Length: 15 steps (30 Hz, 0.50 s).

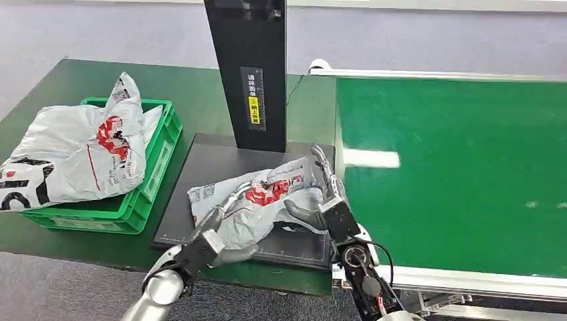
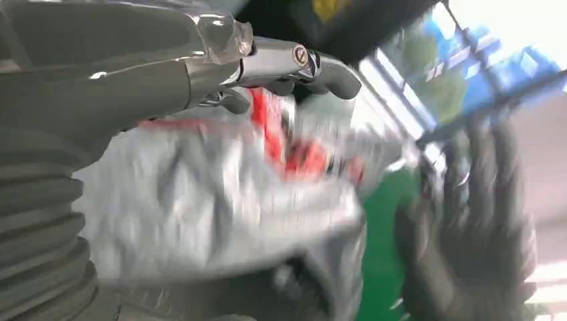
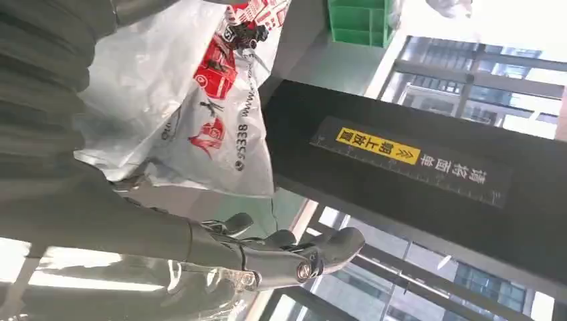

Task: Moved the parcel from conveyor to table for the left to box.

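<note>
Both silver arms reach forward from below, the left hand and right hand set against opposite sides of the parcel, fingers extended along it, the right hand's thumb pressed into its near edge.

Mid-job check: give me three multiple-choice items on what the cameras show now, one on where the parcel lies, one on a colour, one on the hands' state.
1. The parcel lies on:
A. the conveyor belt
B. the black pad
C. the crate

2. The crate is:
A. green
B. blue
C. grey

3. The hands are:
A. both hanging away from the table
B. one on each side of the parcel
C. both in the crate

Key:
1 B, the parcel rests on the black pad beside the conveyor belt.
2 A, its walls are green.
3 B, left hand and right hand flank it.
</note>
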{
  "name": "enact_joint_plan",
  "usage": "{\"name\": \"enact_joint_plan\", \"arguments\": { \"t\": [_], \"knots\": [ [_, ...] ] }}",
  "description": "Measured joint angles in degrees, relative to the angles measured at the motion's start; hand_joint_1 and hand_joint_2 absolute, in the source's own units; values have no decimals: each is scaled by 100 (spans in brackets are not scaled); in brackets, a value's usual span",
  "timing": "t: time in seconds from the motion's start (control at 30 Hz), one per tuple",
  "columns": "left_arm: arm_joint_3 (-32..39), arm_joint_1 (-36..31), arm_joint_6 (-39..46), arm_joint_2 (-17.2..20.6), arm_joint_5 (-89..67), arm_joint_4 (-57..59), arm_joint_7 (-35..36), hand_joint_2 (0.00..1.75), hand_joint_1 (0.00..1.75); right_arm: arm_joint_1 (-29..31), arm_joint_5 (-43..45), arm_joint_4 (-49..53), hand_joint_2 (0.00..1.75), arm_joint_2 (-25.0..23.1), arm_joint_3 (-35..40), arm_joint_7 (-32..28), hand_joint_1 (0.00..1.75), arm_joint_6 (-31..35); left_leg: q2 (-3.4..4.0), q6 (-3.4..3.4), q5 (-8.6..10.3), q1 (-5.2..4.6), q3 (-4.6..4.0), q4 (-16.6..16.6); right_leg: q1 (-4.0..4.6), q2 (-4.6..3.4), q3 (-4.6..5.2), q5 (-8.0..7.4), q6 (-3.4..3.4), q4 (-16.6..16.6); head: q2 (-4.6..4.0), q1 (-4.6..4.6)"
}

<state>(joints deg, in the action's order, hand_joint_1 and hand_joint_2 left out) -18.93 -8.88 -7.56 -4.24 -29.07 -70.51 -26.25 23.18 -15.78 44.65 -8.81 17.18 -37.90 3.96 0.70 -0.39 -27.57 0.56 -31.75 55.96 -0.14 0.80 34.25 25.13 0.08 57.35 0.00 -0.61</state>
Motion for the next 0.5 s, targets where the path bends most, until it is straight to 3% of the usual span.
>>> {"name": "enact_joint_plan", "arguments": {
  "t": [0.5],
  "knots": [
    [-981, -394, 209, 103, -1532, 734, 780, 175, 0, -119, -33, 46, 175, 0, -57, 37, 0, 125, -3, 0, 0, 0, 6, 0, -1, 3, -10, 0, 0, 0, 0, 0]
  ]
}}
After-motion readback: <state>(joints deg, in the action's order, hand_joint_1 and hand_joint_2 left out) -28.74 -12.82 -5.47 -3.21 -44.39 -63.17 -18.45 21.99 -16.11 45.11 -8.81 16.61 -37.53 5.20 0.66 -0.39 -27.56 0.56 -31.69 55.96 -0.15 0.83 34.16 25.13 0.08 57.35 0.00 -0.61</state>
